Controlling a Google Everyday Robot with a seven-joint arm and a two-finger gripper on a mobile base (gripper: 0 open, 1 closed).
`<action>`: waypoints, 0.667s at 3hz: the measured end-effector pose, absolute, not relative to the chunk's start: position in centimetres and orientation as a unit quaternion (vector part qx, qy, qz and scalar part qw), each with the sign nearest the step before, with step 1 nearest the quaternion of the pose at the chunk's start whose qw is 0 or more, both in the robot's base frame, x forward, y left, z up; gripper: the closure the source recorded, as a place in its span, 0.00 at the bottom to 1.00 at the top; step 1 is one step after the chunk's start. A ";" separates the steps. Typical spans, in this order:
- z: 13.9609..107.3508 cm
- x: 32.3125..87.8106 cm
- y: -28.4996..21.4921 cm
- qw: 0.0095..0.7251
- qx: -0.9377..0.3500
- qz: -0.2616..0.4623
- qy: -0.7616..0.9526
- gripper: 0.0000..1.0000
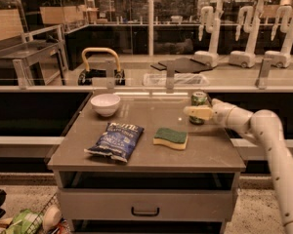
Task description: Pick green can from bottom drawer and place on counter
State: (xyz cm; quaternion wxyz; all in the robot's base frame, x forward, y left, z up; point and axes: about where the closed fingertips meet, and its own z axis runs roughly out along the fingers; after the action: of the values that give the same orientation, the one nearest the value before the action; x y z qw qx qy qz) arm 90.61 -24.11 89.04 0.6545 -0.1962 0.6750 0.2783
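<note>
The green can (199, 99) stands upright at the back right of the grey-brown counter (136, 155), its base on or just above the top. My gripper (198, 112) reaches in from the right on a white arm (254, 126) and sits around the can's lower half, partly covering it. The bottom drawer (145, 207) below the counter is pushed in.
A white bowl (105, 104) sits at the back left, a blue chip bag (115, 140) at the front left, and a green-and-yellow sponge (171, 137) in the middle. A pale ledge with metal posts (169, 77) runs behind. A wire basket (29, 221) stands on the floor at the left.
</note>
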 end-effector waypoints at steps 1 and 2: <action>90.3 89.0 -29.4 0.641 -0.187 0.221 0.711 0.00; 92.6 85.4 -38.2 0.610 -0.148 0.132 0.767 0.00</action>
State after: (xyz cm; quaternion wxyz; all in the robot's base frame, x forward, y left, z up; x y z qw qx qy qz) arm 85.35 -38.19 92.65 0.6098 -0.1482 0.7673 0.1321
